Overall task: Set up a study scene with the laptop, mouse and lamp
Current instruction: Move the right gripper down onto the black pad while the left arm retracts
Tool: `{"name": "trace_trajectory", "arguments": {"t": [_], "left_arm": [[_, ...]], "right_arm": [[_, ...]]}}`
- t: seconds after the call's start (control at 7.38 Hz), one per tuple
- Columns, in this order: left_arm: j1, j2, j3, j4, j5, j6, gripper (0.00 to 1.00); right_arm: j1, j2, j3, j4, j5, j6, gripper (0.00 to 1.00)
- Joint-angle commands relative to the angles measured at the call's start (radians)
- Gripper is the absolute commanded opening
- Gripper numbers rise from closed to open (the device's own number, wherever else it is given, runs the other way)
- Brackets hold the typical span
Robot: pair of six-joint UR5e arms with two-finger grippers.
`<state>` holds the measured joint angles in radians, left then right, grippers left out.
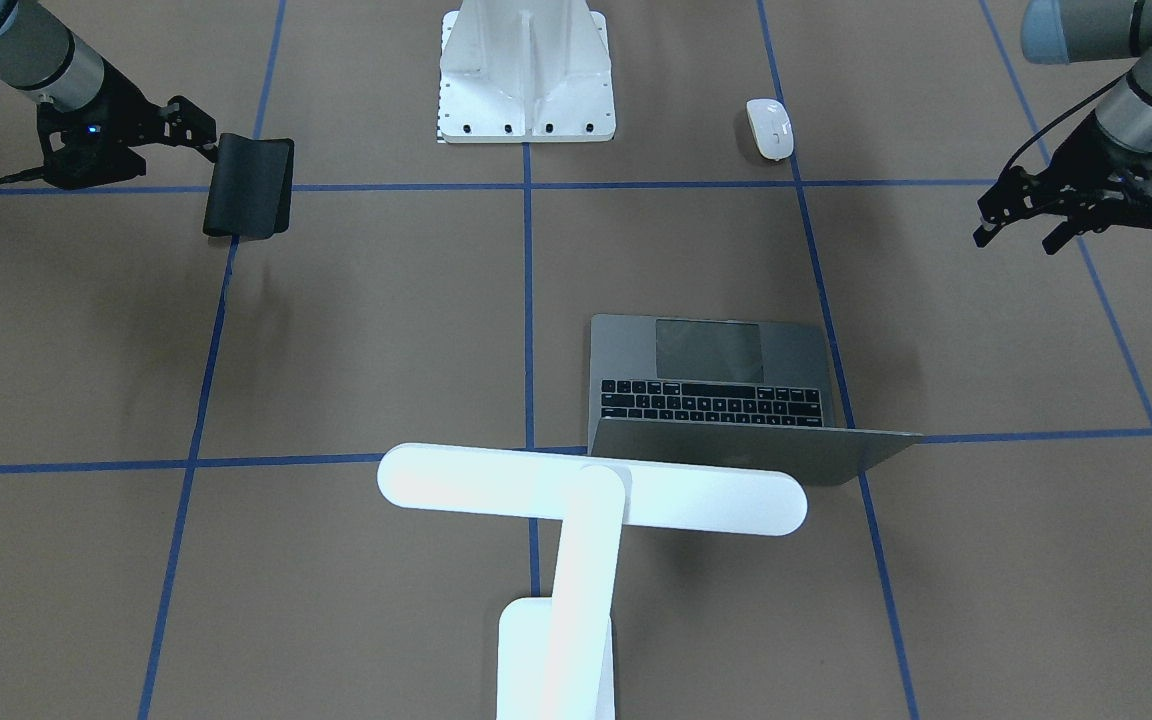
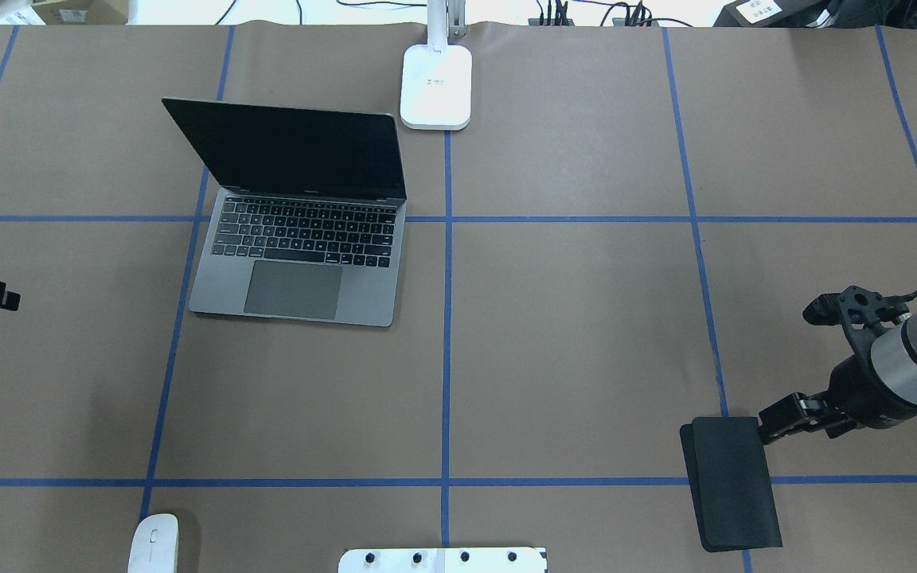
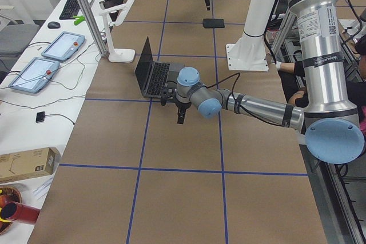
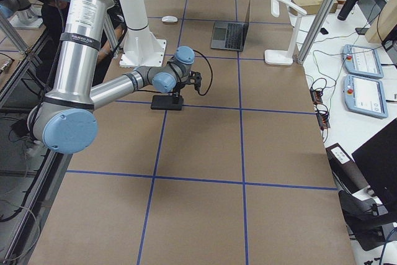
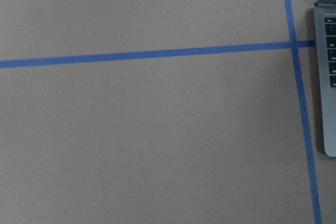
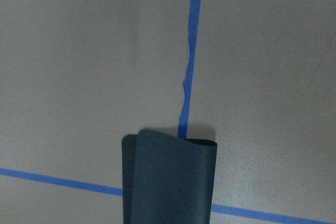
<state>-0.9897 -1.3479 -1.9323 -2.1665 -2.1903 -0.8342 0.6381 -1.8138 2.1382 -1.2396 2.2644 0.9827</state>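
On my right side of the table (image 2: 586,318), my right gripper (image 2: 777,420) was open near the black mouse pad (image 2: 733,481), which curled over itself. My left gripper (image 1: 1016,238) hung spread and empty. The laptop (image 2: 299,263) sat open beside the lamp (image 2: 435,87), the mouse (image 1: 769,128) well apart on my left. I judged the black mouse pad should go down free edge first beside the laptop, unrolling flat.
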Motion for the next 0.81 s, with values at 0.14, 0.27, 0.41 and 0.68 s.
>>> {"name": "trace_trajectory", "arguments": {"t": [0.14, 0.27, 0.41, 0.68], "left_arm": [[0.100, 0.050, -0.109, -0.019, 0.015, -0.197, 1.00], [0.127, 0.079, -0.147, -0.019, 0.017, -0.251, 1.00], [0.173, 0.105, -0.186, -0.018, 0.056, -0.297, 1.00], [0.364, 0.133, -0.247, -0.015, 0.204, -0.473, 1.00]], "right_arm": [[-0.026, 0.005, -0.012, 0.000, 0.000, -0.004, 0.94], [-0.026, 0.007, -0.012, 0.003, 0.000, -0.009, 0.93], [-0.029, 0.011, -0.015, 0.003, 0.000, -0.010, 0.93], [-0.037, 0.028, -0.024, 0.003, 0.001, -0.013, 0.92]]}}
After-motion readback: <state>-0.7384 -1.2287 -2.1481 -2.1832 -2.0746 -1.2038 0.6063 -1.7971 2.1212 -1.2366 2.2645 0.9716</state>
